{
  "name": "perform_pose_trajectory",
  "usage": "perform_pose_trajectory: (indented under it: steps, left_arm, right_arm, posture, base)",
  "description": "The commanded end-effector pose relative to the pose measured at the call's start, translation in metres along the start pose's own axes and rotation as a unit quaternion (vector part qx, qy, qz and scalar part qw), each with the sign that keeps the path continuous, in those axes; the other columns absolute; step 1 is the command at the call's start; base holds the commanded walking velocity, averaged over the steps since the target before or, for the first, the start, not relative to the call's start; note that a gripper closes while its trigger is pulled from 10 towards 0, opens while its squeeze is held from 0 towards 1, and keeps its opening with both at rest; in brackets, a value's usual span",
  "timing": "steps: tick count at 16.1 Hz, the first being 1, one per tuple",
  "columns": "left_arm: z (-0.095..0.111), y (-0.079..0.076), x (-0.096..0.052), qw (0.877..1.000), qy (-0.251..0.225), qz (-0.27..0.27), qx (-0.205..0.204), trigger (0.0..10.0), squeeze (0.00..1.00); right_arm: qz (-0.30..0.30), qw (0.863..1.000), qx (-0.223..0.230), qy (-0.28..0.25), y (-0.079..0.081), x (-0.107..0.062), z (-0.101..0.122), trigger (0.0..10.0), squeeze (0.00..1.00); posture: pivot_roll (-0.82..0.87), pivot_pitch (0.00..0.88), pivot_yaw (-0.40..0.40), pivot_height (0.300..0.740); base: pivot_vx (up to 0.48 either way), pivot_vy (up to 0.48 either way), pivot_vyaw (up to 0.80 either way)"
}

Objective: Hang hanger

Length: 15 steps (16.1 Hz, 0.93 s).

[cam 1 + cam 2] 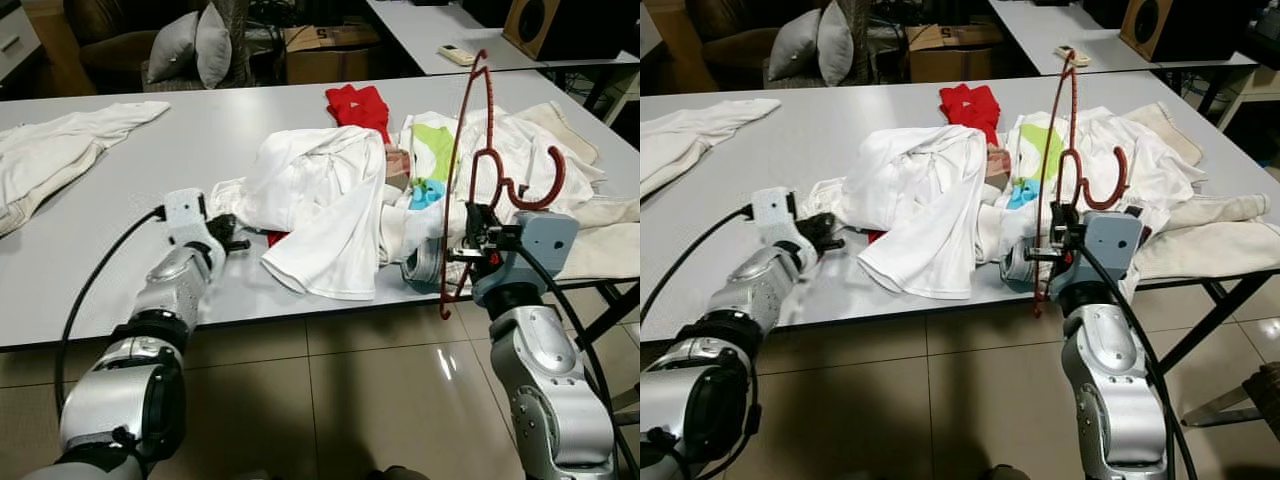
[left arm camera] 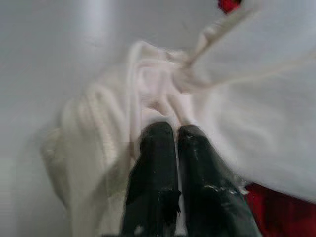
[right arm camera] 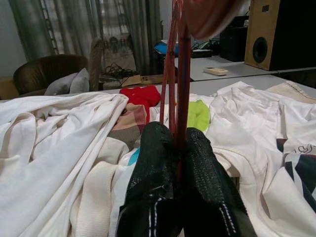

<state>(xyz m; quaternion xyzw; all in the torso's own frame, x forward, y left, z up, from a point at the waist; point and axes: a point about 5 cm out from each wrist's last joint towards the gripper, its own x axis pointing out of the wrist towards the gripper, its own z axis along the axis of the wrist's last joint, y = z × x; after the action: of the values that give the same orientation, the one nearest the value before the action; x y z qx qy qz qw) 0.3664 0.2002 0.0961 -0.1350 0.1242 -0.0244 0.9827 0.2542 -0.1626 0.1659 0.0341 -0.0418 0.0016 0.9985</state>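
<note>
A white garment (image 1: 45, 150) lies spread at the left end of the grey table (image 1: 130, 290), its far sleeve reaching toward the table's back edge. Nearer the front edge, the left gripper (image 1: 232, 238) is moving at the left fringe of the clothes heap, its two black fingers (image 2: 158, 163) drawn tight together on a fold of the white shirt (image 1: 320, 200); the wrist picture is blurred, so how much cloth sits between them is hard to say, though it looks like a thin pinch. The shirt drapes across the middle of the table, one sleeve hanging toward the front edge. Behind it, toward the back edge, lies a red garment (image 1: 358, 104), and just right of the shirt a lime-green piece (image 1: 436, 150) and a bit of bright blue (image 1: 428, 192) show among more white clothes that run on to the right end of the table.

At the front edge on the right, the right gripper (image 1: 470, 250) clamps the red hanger (image 1: 462, 170) by its thin bars, fingers (image 3: 158, 163) pressed on them from both sides. The hanger stands nearly upright above the heap, its hook curling to the right just above the wrist.
</note>
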Motion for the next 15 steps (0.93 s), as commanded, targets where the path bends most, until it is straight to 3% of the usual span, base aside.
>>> perform_pose_trajectory:
  steps: [1, 5, 6, 7, 12, 15]
  left_arm:
    - [0.015, 0.009, -0.002, 0.998, -0.059, 0.018, -0.026, 0.0, 0.00]
    - [0.026, 0.014, -0.003, 0.995, -0.092, 0.027, -0.040, 0.0, 0.00]
    - [0.027, 0.019, -0.002, 0.996, -0.069, 0.051, -0.013, 10.0, 0.10]
    - [0.027, 0.022, -0.002, 0.997, -0.061, 0.056, -0.007, 10.0, 1.00]
    - [0.029, 0.020, 0.000, 0.997, -0.054, 0.045, -0.016, 10.0, 1.00]
    - [0.016, 0.019, 0.000, 0.994, -0.037, 0.058, -0.086, 10.0, 1.00]
  right_arm:
    - [0.000, 1.000, -0.008, -0.004, -0.002, 0.001, 0.001, 10.0, 0.00]
    - [0.006, 1.000, -0.008, -0.003, 0.001, 0.002, 0.000, 10.0, 0.00]
    - [0.012, 1.000, -0.007, -0.001, 0.004, 0.003, -0.001, 10.0, 0.00]
    - [0.015, 1.000, -0.007, 0.000, 0.005, 0.003, -0.001, 10.0, 0.00]
    - [0.011, 1.000, -0.006, -0.006, 0.005, 0.005, 0.001, 10.0, 0.00]
    - [0.007, 1.000, -0.004, -0.008, 0.006, 0.005, 0.000, 10.0, 0.00]
  posture:
    - [-0.05, 0.000, 0.046, 0.740]
    - [-0.04, 0.000, 0.038, 0.740]
    - [-0.04, 0.000, 0.037, 0.740]
    - [-0.04, 0.000, 0.038, 0.740]
    - [-0.05, 0.000, 0.048, 0.740]
    - [-0.06, 0.000, 0.060, 0.740]
  base:
    - [0.000, 0.000, 0.00]
    - [0.000, 0.000, 0.00]
    - [0.000, 0.000, 0.00]
    - [0.000, 0.000, 0.00]
    - [0.000, 0.000, 0.00]
    - [0.000, 0.000, 0.00]
